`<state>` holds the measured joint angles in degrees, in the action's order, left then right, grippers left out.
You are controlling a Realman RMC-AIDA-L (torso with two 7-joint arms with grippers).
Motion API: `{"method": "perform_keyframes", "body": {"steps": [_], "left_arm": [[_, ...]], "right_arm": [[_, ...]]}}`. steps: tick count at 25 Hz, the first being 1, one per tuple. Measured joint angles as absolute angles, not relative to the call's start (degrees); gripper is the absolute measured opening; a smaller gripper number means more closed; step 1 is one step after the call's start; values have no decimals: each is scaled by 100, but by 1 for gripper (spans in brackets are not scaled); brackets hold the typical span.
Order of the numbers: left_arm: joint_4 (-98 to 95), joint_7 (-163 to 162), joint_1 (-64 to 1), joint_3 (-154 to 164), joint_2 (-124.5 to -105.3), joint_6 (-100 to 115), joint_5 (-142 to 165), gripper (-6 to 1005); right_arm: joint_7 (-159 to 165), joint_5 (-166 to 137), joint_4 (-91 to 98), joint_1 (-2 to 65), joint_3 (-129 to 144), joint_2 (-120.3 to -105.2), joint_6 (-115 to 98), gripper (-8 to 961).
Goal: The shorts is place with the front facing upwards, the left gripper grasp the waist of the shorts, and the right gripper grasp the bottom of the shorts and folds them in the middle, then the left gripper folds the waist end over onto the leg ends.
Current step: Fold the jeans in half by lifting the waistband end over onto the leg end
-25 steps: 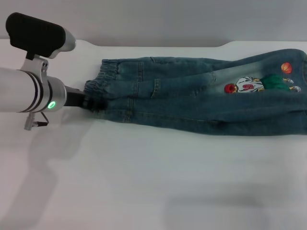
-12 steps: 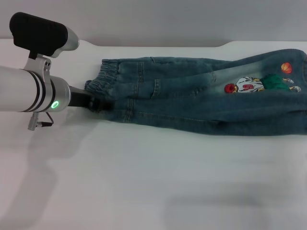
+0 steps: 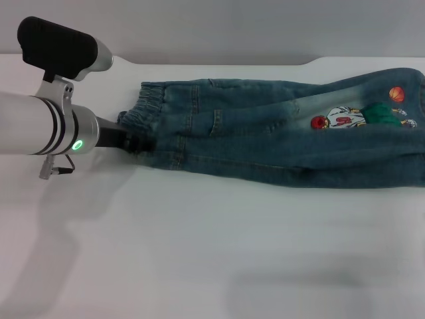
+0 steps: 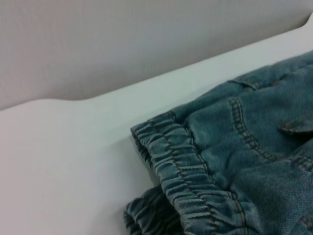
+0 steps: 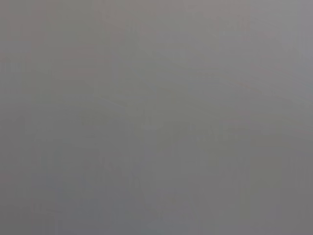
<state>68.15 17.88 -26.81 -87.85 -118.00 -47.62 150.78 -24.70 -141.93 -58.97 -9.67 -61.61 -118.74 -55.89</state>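
The blue denim shorts (image 3: 265, 143) lie folded lengthwise on the white table (image 3: 199, 252), stretching from left to right. Their gathered waist (image 3: 143, 106) is at the left, and the leg ends (image 3: 418, 133) reach the right edge of the head view. A cartoon print (image 3: 345, 118) faces up on the leg. My left gripper (image 3: 138, 143) comes in from the left and sits on the near corner of the waist. The left wrist view shows the puckered waist (image 4: 186, 171) close up. The right gripper is out of view.
The table's far edge (image 3: 219, 64) meets a grey wall behind the shorts. Bare white surface spreads in front of the shorts. The right wrist view shows only plain grey.
My left arm has slid a little to the right, bringing the gripper further onto the waist corner. The shorts have stayed where they were.
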Motion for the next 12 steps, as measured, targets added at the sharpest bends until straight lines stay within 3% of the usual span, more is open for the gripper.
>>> {"method": "perform_keyframes", "body": {"steps": [3, 12], "left_arm": [[6883, 1812, -2607, -8779, -11803, -4672, 15063, 818], [7088, 1812, -2411, -8764, -11795, -4564, 15031, 408]], "right_arm": [[-2472, -14198, -5902, -982, -6161, -11874, -5589, -1], [-2477, -14207, -6026, -1043, -6161, -11866, -5590, -2]]}}
